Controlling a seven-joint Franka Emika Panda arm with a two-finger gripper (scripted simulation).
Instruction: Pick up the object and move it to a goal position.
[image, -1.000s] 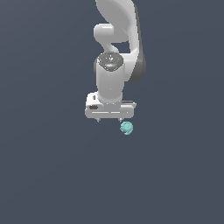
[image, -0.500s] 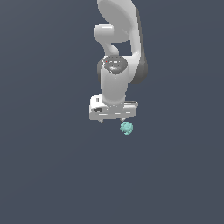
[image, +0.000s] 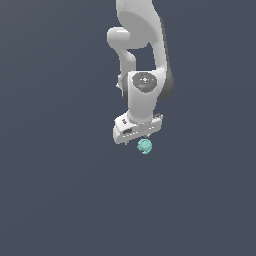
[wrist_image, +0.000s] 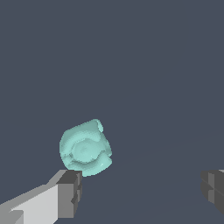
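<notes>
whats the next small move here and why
Probably shift the gripper sideways to centre it over the teal object. In the wrist view the jaws stand wide open, but the object sits just beyond one fingertip, not in the gap, so closing now would likely miss it.

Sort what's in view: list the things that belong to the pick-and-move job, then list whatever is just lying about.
Belongs to the job:
- teal lumpy object, resting near one fingertip, not between the fingers
- gripper, open, holding nothing

Just lying about:
- nothing else shows; only the plain dark grey surface under them
</notes>
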